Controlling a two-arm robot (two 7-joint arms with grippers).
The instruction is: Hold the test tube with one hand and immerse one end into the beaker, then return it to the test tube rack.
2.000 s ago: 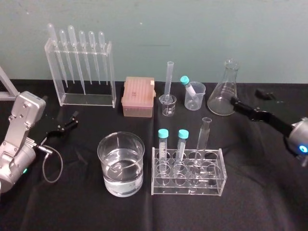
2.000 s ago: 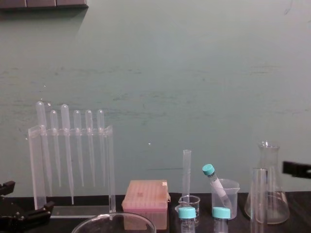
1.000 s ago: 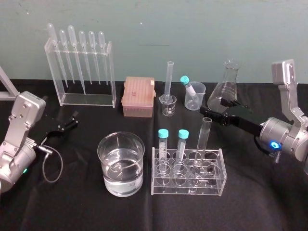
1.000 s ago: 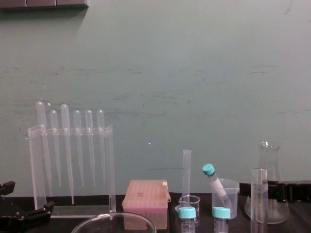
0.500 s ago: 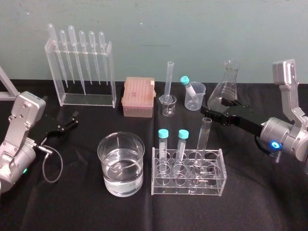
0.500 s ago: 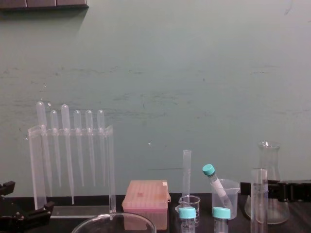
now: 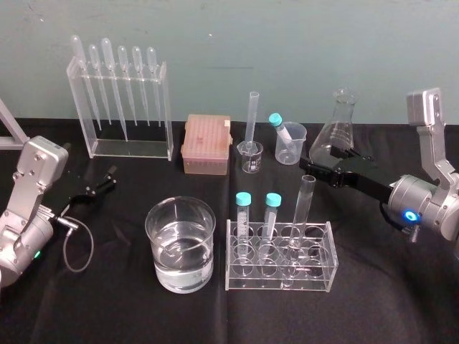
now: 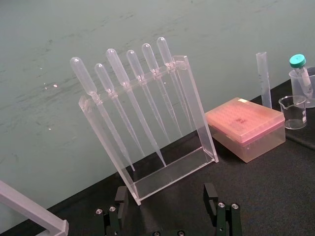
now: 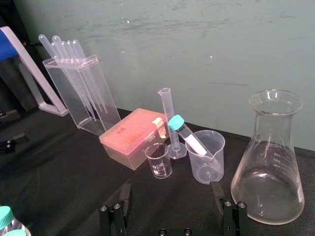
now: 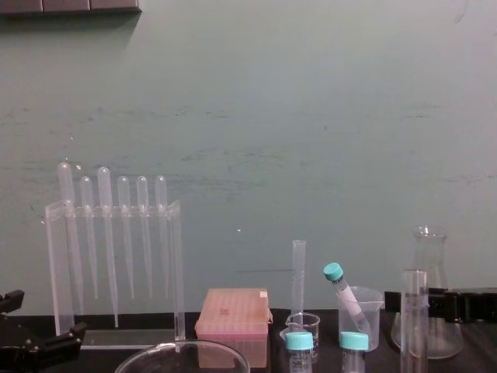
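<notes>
The test tube, a long, smooth cylinder of clear glass with an open rim, leans in the see-through plastic test tube rack, beside 2 short turquoise-capped tubes. The right gripper hovers near the tube's rim, in front of the conical glass flask, not touching the tube; its 2 black fingers stand wide apart. The wide, round beaker, part-filled with clear liquid, sits left of the rack on the matte black cloth. The left gripper rests at the left, jaws parted.
</notes>
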